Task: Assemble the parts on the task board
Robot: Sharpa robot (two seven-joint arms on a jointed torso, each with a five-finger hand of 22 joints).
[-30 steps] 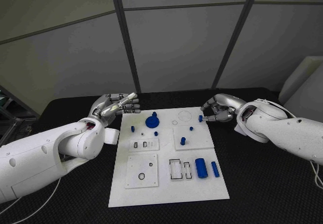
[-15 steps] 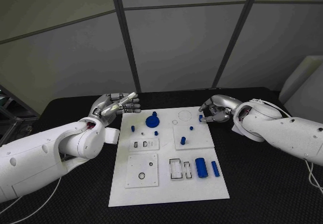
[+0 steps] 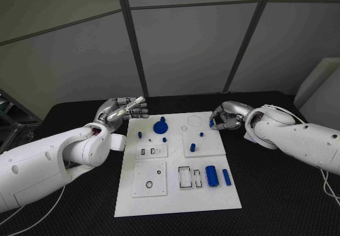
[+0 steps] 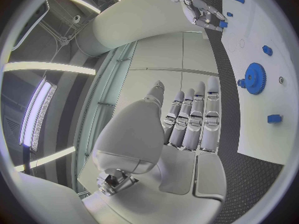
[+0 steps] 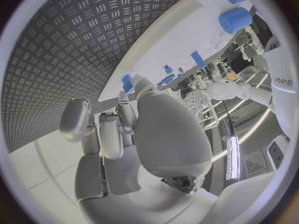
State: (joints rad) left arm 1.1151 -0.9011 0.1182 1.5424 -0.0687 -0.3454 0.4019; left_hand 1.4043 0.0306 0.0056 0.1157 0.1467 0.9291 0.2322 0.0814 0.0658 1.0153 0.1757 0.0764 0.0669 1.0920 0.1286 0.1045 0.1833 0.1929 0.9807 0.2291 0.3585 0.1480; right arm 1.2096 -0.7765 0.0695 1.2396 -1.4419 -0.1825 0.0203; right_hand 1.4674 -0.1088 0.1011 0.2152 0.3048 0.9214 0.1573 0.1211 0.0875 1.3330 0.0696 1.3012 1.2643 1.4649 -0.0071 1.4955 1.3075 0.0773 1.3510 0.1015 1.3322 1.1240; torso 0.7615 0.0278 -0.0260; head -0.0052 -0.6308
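While raised beside the task board (image 3: 177,167), left hand (image 3: 122,111) empty, fingers straight and apart.
Right hand (image 3: 225,117) pinching small blue peg (image 3: 212,123) at board's far right edge.

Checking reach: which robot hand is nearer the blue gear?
Left. The left robot hand hovers just off the board's edge beside the blue gear; the right robot hand is across the board, farther away.

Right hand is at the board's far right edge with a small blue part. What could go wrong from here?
1. The right hand pinches the small blue part only at its fingertips near the task board edge; a slip could drop it onto the table.
2. The fingers hide the part, so alignment is hard to judge.
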